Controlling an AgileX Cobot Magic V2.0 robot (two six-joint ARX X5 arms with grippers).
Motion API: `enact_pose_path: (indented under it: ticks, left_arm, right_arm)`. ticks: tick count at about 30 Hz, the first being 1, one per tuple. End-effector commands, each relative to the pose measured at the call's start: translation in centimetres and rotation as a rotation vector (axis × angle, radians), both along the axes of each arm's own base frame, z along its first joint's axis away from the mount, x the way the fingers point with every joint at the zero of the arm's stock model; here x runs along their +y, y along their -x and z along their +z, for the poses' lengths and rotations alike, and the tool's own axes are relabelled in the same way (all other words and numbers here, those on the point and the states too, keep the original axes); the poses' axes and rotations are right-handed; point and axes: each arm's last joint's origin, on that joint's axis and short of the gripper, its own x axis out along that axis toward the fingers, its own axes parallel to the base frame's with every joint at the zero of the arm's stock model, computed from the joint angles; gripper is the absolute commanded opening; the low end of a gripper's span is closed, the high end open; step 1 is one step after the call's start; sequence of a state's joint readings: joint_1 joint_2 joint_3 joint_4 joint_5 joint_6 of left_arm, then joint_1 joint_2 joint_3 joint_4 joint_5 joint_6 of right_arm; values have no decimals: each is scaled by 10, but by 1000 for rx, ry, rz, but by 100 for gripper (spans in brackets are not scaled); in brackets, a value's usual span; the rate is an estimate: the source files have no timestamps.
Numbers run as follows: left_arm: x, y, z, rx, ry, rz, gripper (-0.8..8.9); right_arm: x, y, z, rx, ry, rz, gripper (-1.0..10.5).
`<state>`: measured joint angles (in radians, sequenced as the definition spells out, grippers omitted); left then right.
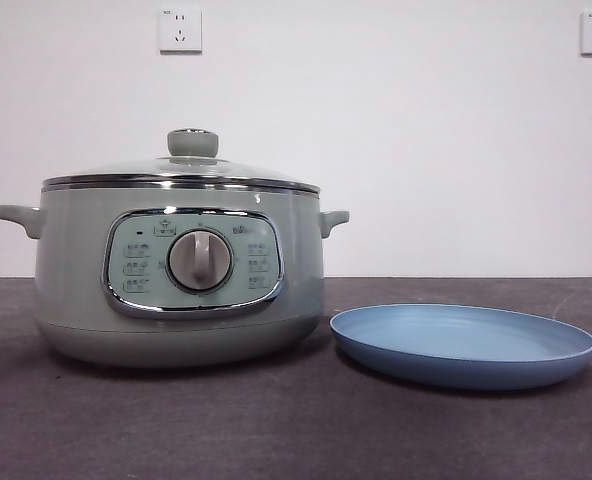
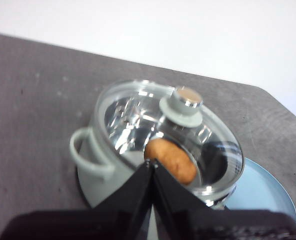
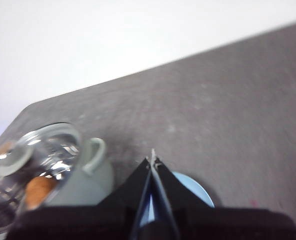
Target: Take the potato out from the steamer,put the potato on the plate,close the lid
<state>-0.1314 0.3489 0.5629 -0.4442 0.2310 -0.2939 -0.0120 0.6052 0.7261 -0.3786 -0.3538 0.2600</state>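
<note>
The pale-green steamer (image 1: 181,275) stands on the dark table at the left, its glass lid (image 1: 181,168) closed on it with the knob (image 1: 193,142) on top. The orange-brown potato (image 2: 172,160) lies inside and shows through the lid in the left wrist view; it also shows in the right wrist view (image 3: 38,190). The light-blue plate (image 1: 463,343) sits empty to the right of the steamer. My left gripper (image 2: 152,164) is shut and empty, high above the steamer. My right gripper (image 3: 152,160) is shut and empty, high above the plate (image 3: 200,192). Neither arm shows in the front view.
A white wall stands behind the table, with two sockets (image 1: 180,30) high up. The steamer's side handles (image 1: 16,217) stick out to the left and right. The dark table top (image 1: 276,430) runs in front of both things.
</note>
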Motion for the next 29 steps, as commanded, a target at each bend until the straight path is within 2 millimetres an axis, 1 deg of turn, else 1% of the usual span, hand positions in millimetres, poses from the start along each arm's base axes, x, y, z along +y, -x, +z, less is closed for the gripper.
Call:
enact_pose_path:
  ticks: [1, 3, 9, 12, 15, 17, 19, 20, 23, 24, 25, 26, 27, 29]
  left_arm:
    - [-1, -8, 23, -34, -74, -25, -6]
    - [-2, -16, 42, -46, -95, -31, -6]
    - [-5, -39, 96, -69, -164, -52, -6]
    - [-8, -51, 117, -49, -187, -88, -5]
    - [-11, -63, 134, -19, -187, -155, -4]
    - [-13, -70, 141, 1, -182, -189, 1]
    - [-14, -75, 145, 18, -172, -224, 25]
    - [-15, -79, 146, 23, -167, -239, 85]
    - [-17, -87, 145, 39, -163, -249, 337]
    - [-18, -90, 144, 46, -164, -251, 405]
    - [-19, -92, 143, 53, -164, -254, 437]
    - [-19, -94, 141, 61, -163, -256, 443]
    - [-20, -97, 140, 70, -163, -260, 441]
    - [-23, -102, 138, 81, -161, -268, 442]
  right_arm:
    - [2, -6, 26, -49, 83, 85, -11]
    - [3, -13, 43, -49, 93, 148, -11]
    - [8, -31, 82, -99, 80, 347, -10]
    - [10, -41, 98, -135, 74, 441, 1]
    - [12, -48, 110, -155, 59, 509, 2]
    - [13, -51, 114, -158, 57, 522, 10]
    - [14, -54, 116, -153, 56, 525, 78]
    - [14, -54, 116, -152, 56, 527, 148]
    - [15, -55, 115, -143, 55, 524, 397]
    - [15, -55, 115, -138, 53, 524, 488]
    - [15, -55, 115, -135, 52, 524, 553]
    - [15, -55, 114, -130, 51, 524, 598]
    - [15, -54, 114, -124, 50, 525, 618]
    - [15, -54, 114, -121, 49, 525, 618]
